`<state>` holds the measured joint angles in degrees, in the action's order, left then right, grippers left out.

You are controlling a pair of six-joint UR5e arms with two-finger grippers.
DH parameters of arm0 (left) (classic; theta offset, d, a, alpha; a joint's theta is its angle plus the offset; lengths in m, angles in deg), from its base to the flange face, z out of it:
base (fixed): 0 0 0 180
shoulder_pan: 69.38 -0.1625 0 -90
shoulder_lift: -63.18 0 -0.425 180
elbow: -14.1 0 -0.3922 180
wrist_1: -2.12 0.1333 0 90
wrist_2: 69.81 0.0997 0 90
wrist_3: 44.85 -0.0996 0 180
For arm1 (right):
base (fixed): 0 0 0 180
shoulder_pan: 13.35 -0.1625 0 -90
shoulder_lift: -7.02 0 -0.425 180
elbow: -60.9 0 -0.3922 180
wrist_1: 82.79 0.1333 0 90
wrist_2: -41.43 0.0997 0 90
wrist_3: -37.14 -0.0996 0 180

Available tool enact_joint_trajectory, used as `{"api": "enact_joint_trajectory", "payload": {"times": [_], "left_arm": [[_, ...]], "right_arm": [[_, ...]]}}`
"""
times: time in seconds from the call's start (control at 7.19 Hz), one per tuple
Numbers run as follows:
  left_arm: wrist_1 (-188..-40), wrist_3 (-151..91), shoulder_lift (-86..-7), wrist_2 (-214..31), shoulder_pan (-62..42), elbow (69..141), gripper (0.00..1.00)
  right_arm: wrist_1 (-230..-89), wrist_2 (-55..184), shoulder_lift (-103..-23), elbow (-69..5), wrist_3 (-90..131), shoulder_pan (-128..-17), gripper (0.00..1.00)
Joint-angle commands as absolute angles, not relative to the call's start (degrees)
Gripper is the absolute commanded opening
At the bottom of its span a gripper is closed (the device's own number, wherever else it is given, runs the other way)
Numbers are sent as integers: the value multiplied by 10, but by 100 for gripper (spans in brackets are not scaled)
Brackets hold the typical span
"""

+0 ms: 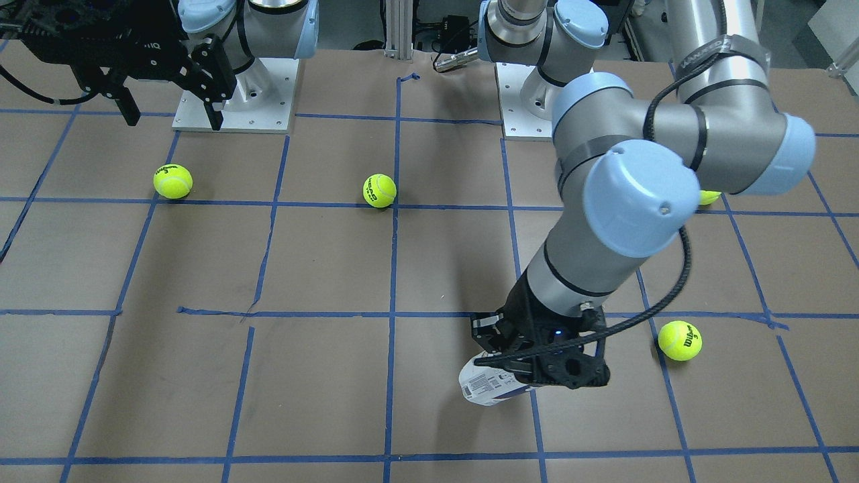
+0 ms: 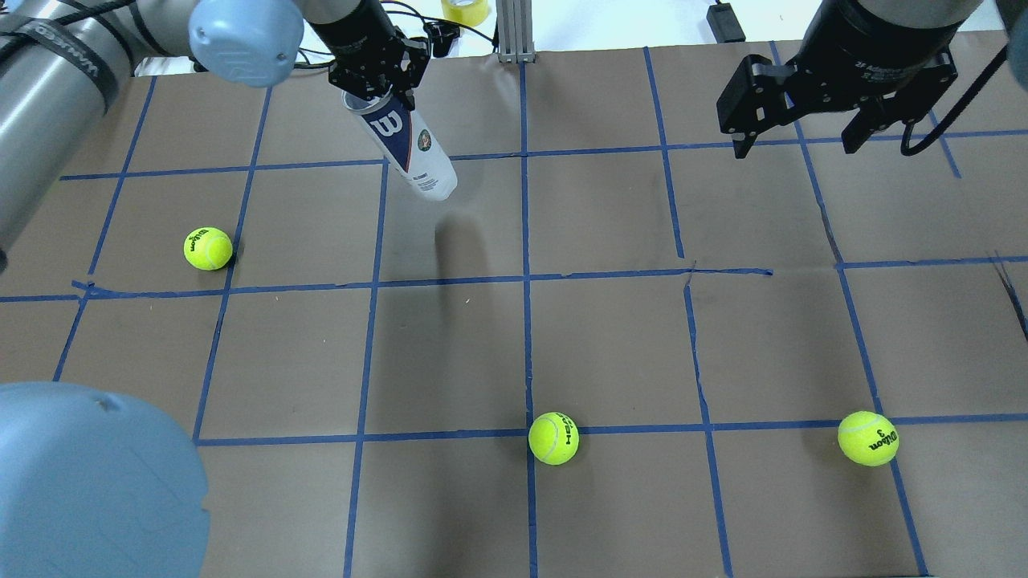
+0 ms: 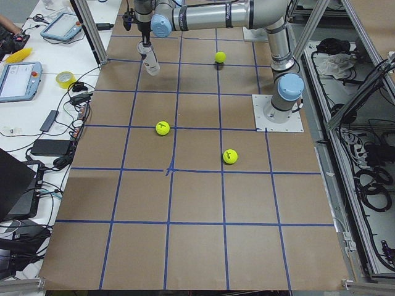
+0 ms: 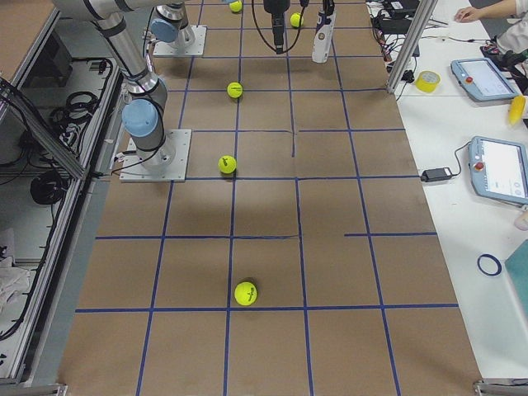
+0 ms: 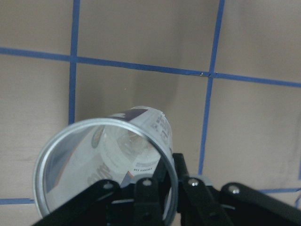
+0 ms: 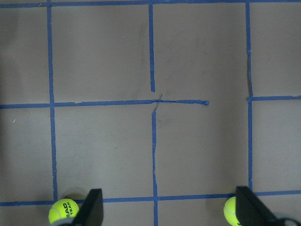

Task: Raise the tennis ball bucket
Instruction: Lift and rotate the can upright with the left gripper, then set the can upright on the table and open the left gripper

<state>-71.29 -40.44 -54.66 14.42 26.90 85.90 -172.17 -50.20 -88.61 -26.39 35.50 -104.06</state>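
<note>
The tennis ball bucket (image 2: 411, 148) is a clear tube with a white and navy label. My left gripper (image 2: 373, 84) is shut on its open top rim and holds it tilted above the table. In the front view the tube (image 1: 484, 387) hangs below the left gripper (image 1: 537, 365). The left wrist view looks down into the empty tube past its metal rim (image 5: 108, 165). My right gripper (image 2: 803, 124) is open and empty, high over the far right of the table; its fingers (image 6: 91, 209) frame the right wrist view.
Yellow-green tennis balls lie on the brown paper: one at the left (image 2: 208, 248), one at the near middle (image 2: 553, 437), one at the near right (image 2: 867, 438). A further ball (image 1: 708, 197) shows behind the left arm. Blue tape lines grid the table (image 2: 610, 345).
</note>
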Motion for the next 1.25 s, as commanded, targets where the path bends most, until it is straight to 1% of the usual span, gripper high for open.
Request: {"api": "enact_joint_trajectory", "payload": {"times": [0.0,0.28,0.42,0.56,0.7,0.83,1.11], "left_arm": [[-705,-443,-570,187,301,859,0],[-703,-443,-577,180,302,868,0],[-700,-435,-577,180,302,874,26],[-699,-431,-573,180,305,874,79],[-699,-419,-571,179,307,874,100],[-701,-403,-569,177,313,870,100],[-738,-401,-529,181,316,849,100]], "right_arm": [[-1725,-502,-886,-266,356,-1041,100],[-1723,-502,-873,-266,356,-1041,100],[-1724,-502,-873,-266,356,-1041,100],[-1721,-503,-873,-266,354,-1041,100],[-1722,-502,-873,-266,355,-1041,100],[-1717,-502,-873,-266,353,-1041,100],[-1717,-502,-873,-266,353,-1041,100]]}}
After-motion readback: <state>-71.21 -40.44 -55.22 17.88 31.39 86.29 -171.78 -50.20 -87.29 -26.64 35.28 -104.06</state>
